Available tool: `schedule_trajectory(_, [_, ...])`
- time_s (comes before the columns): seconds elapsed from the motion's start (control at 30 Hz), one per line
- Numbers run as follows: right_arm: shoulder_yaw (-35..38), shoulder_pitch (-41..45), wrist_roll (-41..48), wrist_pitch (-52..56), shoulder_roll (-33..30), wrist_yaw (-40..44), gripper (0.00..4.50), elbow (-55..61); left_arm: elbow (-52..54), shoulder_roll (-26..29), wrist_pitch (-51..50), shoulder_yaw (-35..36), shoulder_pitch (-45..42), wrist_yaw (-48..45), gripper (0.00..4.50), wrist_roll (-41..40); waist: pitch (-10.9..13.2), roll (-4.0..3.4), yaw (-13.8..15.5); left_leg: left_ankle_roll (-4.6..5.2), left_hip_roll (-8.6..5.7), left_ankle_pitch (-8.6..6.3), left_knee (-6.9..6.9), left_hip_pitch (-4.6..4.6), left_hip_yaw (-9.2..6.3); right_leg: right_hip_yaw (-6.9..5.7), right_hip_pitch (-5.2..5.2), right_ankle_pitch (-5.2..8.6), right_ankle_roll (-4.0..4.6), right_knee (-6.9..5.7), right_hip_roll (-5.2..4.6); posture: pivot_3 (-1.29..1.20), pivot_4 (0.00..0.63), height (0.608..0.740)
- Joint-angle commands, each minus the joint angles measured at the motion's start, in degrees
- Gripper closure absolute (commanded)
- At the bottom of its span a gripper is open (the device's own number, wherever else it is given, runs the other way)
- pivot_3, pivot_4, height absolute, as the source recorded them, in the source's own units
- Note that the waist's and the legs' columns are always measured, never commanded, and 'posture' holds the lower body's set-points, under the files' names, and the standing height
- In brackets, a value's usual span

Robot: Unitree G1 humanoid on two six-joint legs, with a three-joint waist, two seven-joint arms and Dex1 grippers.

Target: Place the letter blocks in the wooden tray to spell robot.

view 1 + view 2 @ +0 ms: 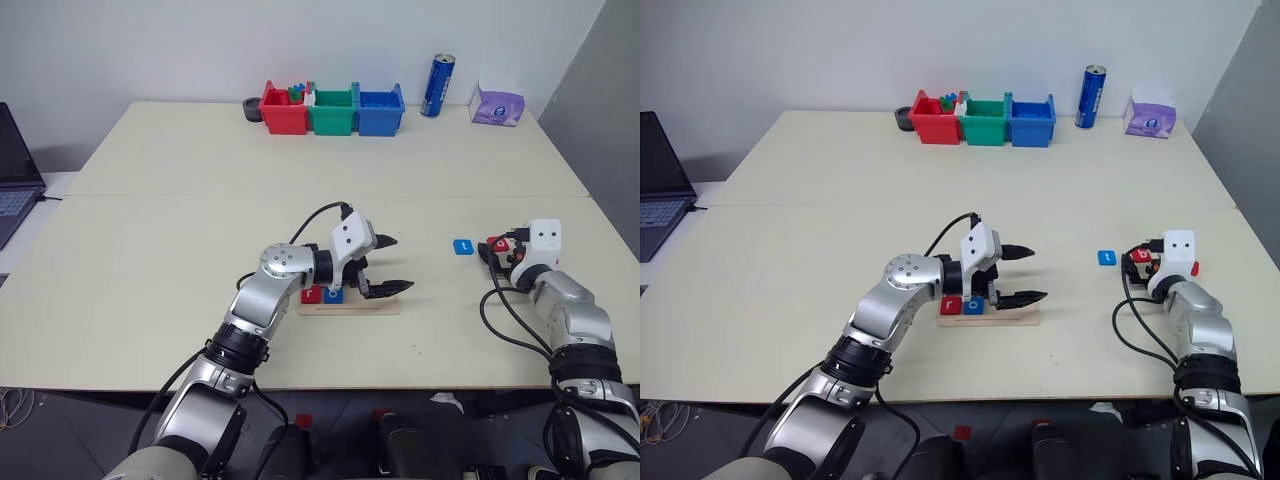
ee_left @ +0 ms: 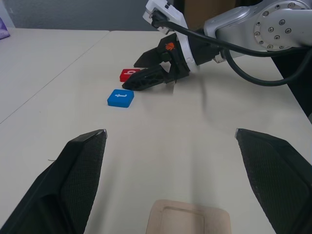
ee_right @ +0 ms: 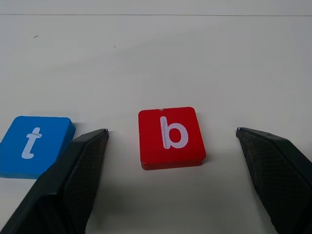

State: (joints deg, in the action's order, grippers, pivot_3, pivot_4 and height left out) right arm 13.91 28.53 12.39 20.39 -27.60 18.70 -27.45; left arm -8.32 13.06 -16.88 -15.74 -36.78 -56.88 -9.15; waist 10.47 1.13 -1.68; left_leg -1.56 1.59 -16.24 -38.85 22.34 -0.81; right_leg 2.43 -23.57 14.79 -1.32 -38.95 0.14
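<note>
Nearest to me, the wooden tray (image 1: 989,316) lies flat on the cream table (image 1: 200,230), with a red "r" block (image 1: 951,306) and a blue "o" block (image 1: 974,306) seated side by side at its left end; the rest of its groove is bare. My left gripper (image 1: 1027,273) hovers just above the tray's right part, pointing to my right, its two black fingers spread apart and holding nothing. Off to my right, my right gripper (image 3: 171,141) has its fingers parted wide on either side of the red "b" block (image 3: 170,137), which lies flat on the table between them without touching either one. Just to the left of that, the blue "t" block (image 3: 34,145) lies flat, close beside one finger. Along the far edge stand red (image 1: 284,112), green (image 1: 332,113) and blue (image 1: 380,112) plastic bins in a row, then a blue can (image 1: 437,86) upright and a purple tissue pack (image 1: 497,104). A laptop (image 1: 15,170) sits at the far left.
</note>
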Motion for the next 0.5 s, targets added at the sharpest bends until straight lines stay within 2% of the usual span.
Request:
schedule_trajectory(0.03, [0.47,0.67,-0.06,-1.07,-0.07,0.02,1.33,0.55,2.70,-0.18,0.42,0.14,-0.94,0.09,0.00,-1.01,0.00,0.00,0.00,0.00,0.00,0.00,0.00,0.00,-0.01,0.00,0.00,0.00,0.00,0.00,0.00,0.00,0.150,0.740])
schedule_trajectory(0.1, [0.81,0.46,0.18,-1.03,-0.03,-0.21,2.14,0.64,2.78,-0.24,0.39,0.08,-0.84,0.20,0.00,-0.97,0.00,0.00,0.00,0.00,0.00,0.00,0.00,0.01,0.00,0.00,0.00,0.00,0.00,0.00,-0.01,0.00,0.150,0.740])
schedule_trajectory(0.2, [1.06,0.12,0.29,-1.02,-0.10,-0.43,3.06,0.85,2.94,-0.34,0.36,0.04,-0.74,0.32,0.00,-0.98,0.00,0.00,0.00,0.00,-0.01,0.00,0.00,0.00,0.00,0.00,0.00,0.00,0.00,0.00,-0.03,0.00,0.150,0.740])
schedule_trajectory(0.37, [1.19,-1.25,0.13,-0.24,-0.07,-1.36,3.04,3.27,3.07,-0.59,0.48,-0.06,-0.56,0.40,0.00,-0.96,0.00,0.00,0.01,0.00,-0.01,0.00,0.00,0.01,0.00,0.00,0.00,0.00,0.00,0.00,-0.03,0.00,0.150,0.740])
schedule_trajectory(0.5, [3.45,-4.78,3.96,9.06,2.01,-4.78,3.04,15.80,4.00,0.74,0.93,-0.05,0.40,-0.98,0.00,-1.09,0.00,-0.01,0.04,0.00,0.01,0.00,0.01,0.04,-0.05,0.04,0.00,0.00,0.00,0.00,-0.03,0.00,0.150,0.740])
